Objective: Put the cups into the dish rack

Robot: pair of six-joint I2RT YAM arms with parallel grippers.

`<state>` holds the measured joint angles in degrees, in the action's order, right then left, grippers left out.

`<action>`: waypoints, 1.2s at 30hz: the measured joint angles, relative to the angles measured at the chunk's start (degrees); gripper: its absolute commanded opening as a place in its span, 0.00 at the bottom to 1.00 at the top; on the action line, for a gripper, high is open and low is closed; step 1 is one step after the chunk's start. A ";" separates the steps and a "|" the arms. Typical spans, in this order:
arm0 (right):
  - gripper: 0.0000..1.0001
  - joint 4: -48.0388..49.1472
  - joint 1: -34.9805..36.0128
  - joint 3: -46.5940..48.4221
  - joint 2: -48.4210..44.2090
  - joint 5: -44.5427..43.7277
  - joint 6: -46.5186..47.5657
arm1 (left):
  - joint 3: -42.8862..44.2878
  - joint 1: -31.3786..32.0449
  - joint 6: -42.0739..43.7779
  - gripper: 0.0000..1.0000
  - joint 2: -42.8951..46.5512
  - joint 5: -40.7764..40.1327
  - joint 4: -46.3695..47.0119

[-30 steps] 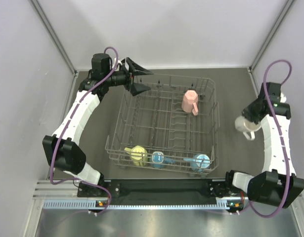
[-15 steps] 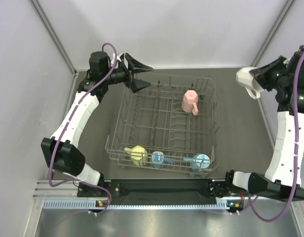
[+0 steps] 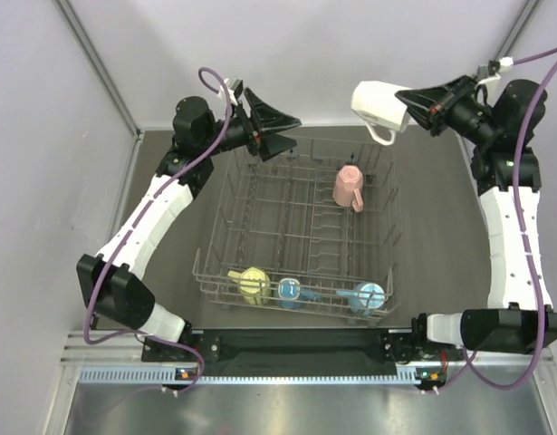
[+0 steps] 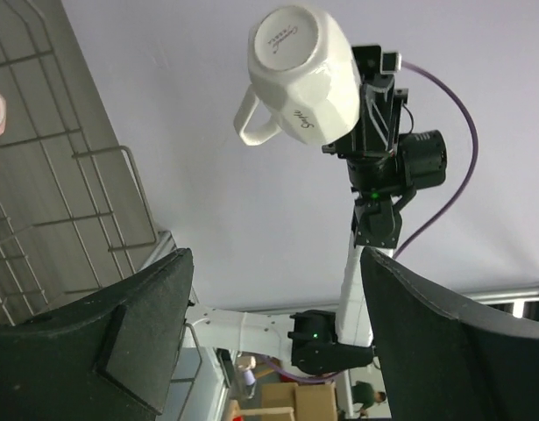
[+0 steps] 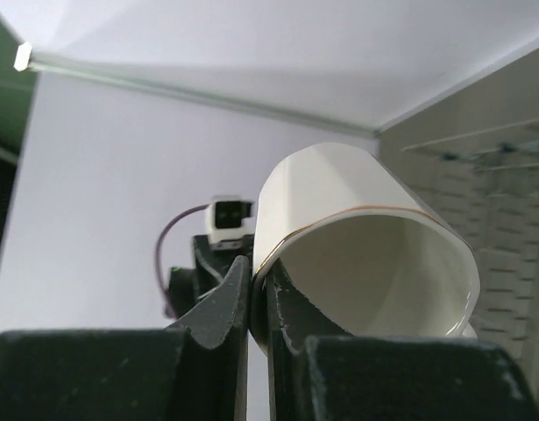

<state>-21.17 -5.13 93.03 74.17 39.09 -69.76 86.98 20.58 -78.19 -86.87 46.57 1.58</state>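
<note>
My right gripper (image 3: 412, 100) is shut on the rim of the white cup (image 3: 379, 104), holding it on its side high above the back right corner of the dish rack (image 3: 216, 217). In the right wrist view the fingers pinch the wall of the white cup (image 5: 357, 246). My left gripper (image 3: 280, 130) hangs open over the rack's back left corner, facing the white cup (image 4: 302, 70), which is well apart from it. In the rack a pink cup (image 3: 349, 188) stands at the back right, and the yellow (image 3: 253, 284), blue (image 3: 289, 292) and light blue (image 3: 369, 295) cups line the front row.
The rack fills the middle of the dark mat (image 3: 441, 236). Pale walls and metal corner posts (image 3: 97, 63) close in the left, back and right. Both arm bases sit on the rail (image 3: 296, 349) at the near edge.
The right arm has swung up and to the left, carrying the white cup from the table's right side to high over the rack's back. The left gripper rose and turned toward it.
</note>
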 measured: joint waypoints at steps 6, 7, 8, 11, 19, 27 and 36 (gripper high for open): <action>0.00 22.01 2.93 -9.03 -0.26 5.97 -19.52 | -7.80 3.78 3.85 0.87 3.91 -4.57 9.60; 0.00 26.51 3.28 -11.45 -0.52 6.34 -23.65 | -8.90 4.52 4.74 0.88 4.61 -5.38 10.58; 0.00 30.69 3.63 -13.88 -0.63 6.60 -27.58 | -10.03 5.22 5.99 0.88 5.33 -6.58 11.67; 0.00 38.80 4.59 -18.38 -0.39 6.86 -34.97 | -11.06 8.90 8.17 0.88 6.05 -8.57 15.65; 0.00 50.36 10.62 -19.23 0.48 7.74 -41.44 | -6.60 14.62 12.94 0.85 2.84 -10.47 20.79; 0.00 56.98 12.57 -19.21 0.52 7.13 -42.71 | -3.69 15.54 17.18 0.84 0.70 -11.54 19.91; 0.00 60.17 14.34 -21.05 0.52 6.82 -43.30 | -0.81 15.52 22.69 0.67 0.09 -11.45 18.18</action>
<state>39.00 9.21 71.99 74.70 45.91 -113.06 86.17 36.10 -55.51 -86.78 35.11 19.77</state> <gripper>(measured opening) 0.055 0.701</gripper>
